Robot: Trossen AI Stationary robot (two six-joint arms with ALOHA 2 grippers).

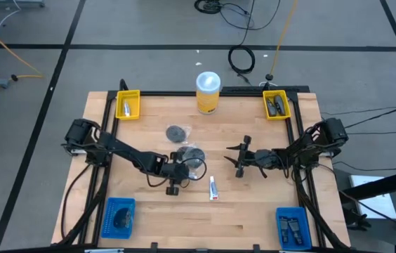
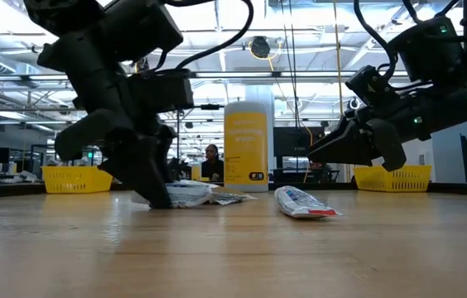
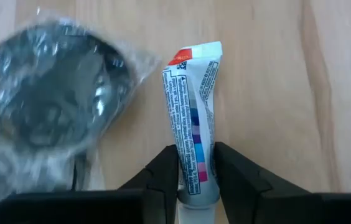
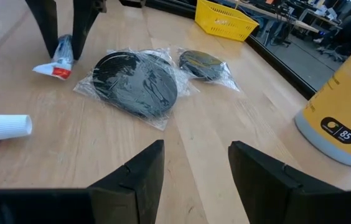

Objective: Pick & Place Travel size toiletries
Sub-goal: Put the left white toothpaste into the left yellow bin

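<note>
1. High view: I see my left gripper low at mid-table, beside a wrapped disc.
2. Left wrist view: its fingers pinch a white tube.
3. Right wrist view: my right gripper hangs spread and empty, near both discs.

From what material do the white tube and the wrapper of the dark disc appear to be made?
The white tube, held between the left gripper fingers, looks like soft printed plastic: glossy, with a flat crimped end. The disc wrapper looks like thin clear film: it crinkles and glints.
</note>
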